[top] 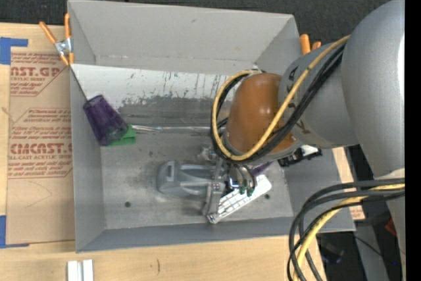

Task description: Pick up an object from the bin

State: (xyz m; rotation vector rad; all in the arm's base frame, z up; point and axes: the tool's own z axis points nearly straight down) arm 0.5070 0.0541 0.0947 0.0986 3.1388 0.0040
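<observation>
My gripper [222, 186] is low in the bin's front right part, under the arm's orange cover. It sits at the right end of a grey plastic thing [176, 179] with a looped handle that lies flat on the floor. Right beside the gripper, toward the front right, a white comb-like piece [242, 199] lies slanted; part of it is hidden by the gripper. Whether either thing is gripped is hidden.
A purple translucent cup [102, 118] lies on its side against the left wall, with a small green piece [126, 135] at its mouth. The arm and its cables cover the bin's right side.
</observation>
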